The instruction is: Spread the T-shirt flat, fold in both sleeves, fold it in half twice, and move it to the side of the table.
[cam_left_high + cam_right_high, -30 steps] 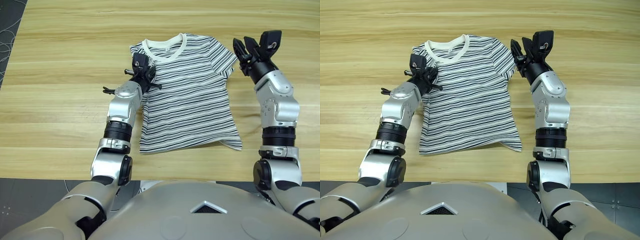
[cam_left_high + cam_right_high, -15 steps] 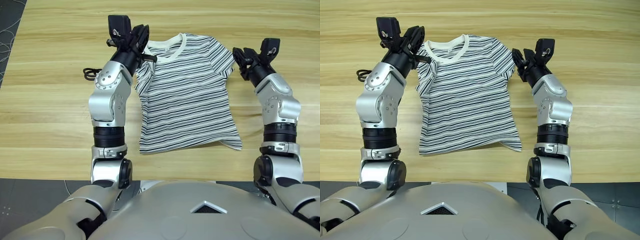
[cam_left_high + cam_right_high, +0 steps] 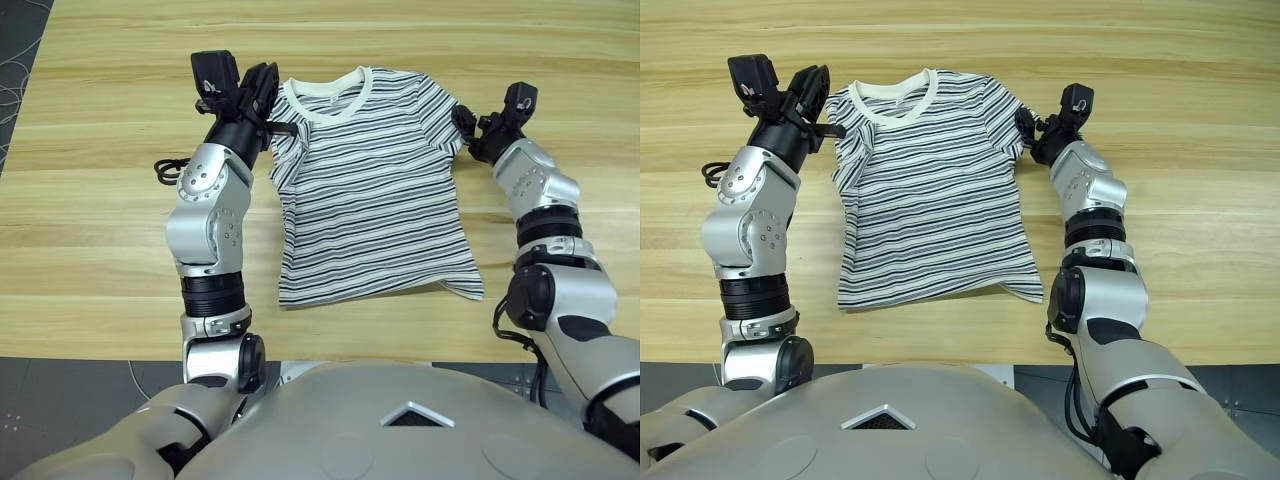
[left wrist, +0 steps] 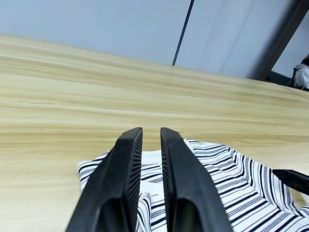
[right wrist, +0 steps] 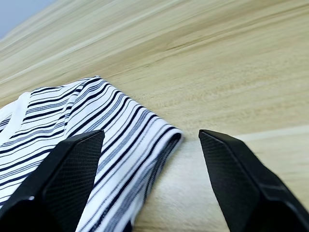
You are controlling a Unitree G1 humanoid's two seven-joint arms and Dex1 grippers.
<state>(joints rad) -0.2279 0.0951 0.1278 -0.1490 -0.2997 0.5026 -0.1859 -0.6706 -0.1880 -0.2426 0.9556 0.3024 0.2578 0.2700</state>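
R gripper (image 5: 150, 139) jaws wide open, straddling right sleeve (image 3: 450, 118) hem, so next fold looks like R arm's. L gripper (image 4: 150, 130) jaws closed to a slit, holding nothing, by left shoulder (that sleeve's tucked in). T-shirt (image 3: 370, 195) flat on table (image 3: 110, 250), collar at far end.

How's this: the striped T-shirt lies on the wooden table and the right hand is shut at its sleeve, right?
No: the right hand is open, not shut; the right wrist view shows its fingers wide apart at the sleeve. The striped T-shirt does lie on the wooden table.
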